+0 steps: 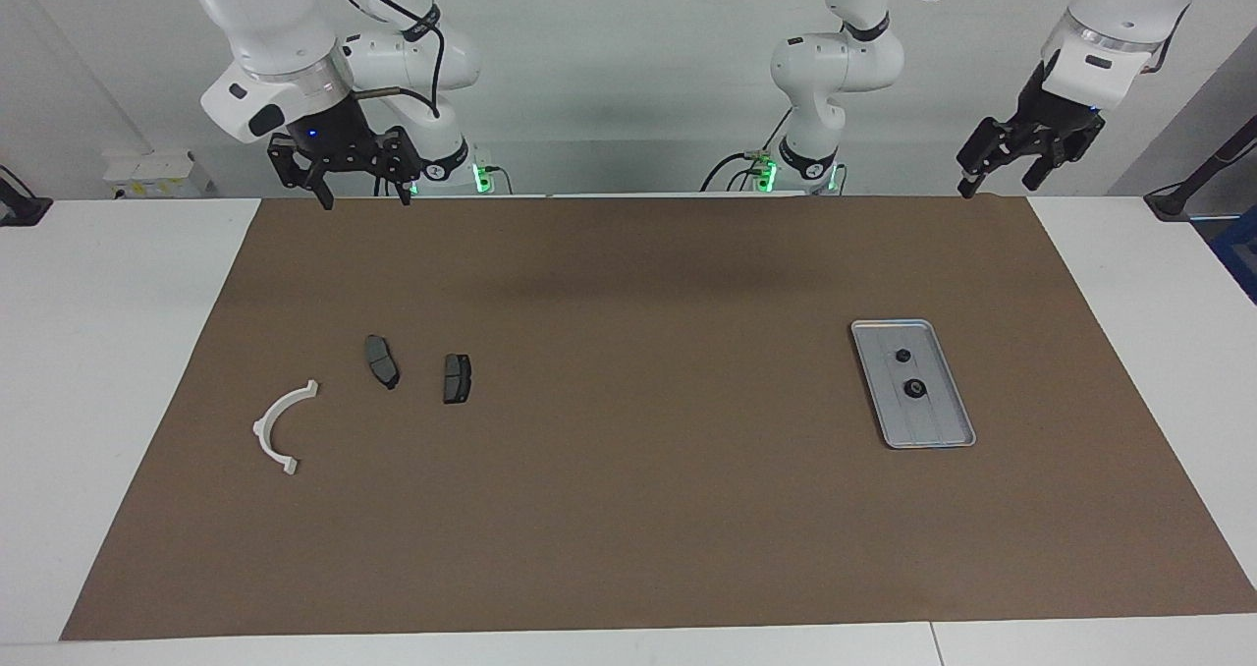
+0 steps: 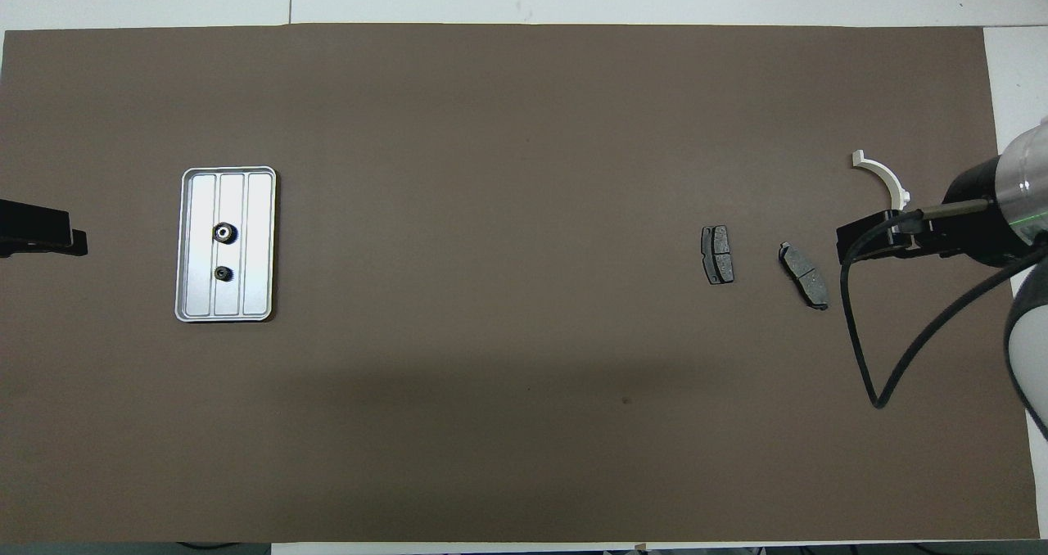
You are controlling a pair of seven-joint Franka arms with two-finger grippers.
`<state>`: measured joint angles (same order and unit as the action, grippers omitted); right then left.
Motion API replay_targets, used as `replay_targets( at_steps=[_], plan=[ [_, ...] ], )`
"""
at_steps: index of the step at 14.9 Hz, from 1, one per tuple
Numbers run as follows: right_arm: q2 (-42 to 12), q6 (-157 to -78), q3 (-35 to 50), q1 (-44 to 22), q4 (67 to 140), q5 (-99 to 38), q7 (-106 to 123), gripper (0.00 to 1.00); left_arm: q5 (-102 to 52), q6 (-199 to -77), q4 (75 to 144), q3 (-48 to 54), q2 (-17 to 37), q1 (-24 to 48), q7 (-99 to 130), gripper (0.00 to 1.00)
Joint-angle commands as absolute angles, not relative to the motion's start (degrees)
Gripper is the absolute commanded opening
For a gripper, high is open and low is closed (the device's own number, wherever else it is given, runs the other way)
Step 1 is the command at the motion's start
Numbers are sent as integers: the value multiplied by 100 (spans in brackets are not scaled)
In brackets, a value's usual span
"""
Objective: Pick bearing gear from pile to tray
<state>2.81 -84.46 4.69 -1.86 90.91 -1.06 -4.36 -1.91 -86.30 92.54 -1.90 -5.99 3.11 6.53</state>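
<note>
The silver tray (image 1: 940,422) (image 2: 258,236) lies toward the left arm's end of the brown mat. Two small black bearing gears (image 1: 914,388) (image 2: 223,232) sit inside it, one nearer to the robots (image 1: 902,356) (image 2: 222,272). The pile is toward the right arm's end: two dark grey pads (image 1: 382,360) (image 1: 457,377) (image 2: 717,254) (image 2: 804,274) and a white arc bracket (image 1: 283,425) (image 2: 883,178). My left gripper (image 1: 997,189) (image 2: 49,237) hangs open and empty, high over the left arm's end of the mat. My right gripper (image 1: 363,199) (image 2: 868,240) also hangs open and empty, over the right arm's end.
A brown mat (image 1: 628,509) covers most of the white table (image 1: 108,352). The right arm's black cable (image 2: 880,391) loops over the mat near the pile in the overhead view.
</note>
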Motion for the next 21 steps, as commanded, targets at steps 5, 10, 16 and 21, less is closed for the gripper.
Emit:
replay_targets(
  at_steps=[5,10,16,21],
  plan=[
    [334,-8552,475,-123,9132,-246,-501,100,-141,-8385,8938,-457,-413,703,642,100],
    [343,-8552,466,-97,9141,-229,-501,100,-141,-8402,9044,-492,-492,721,202,100],
    [343,-8552,466,-97,9141,-185,-501,100,-141,-8692,9307,-492,-571,721,193,100],
    [343,-8552,466,-97,9141,-185,-501,100,-141,-8701,9316,-492,-606,765,202,100]
  ],
)
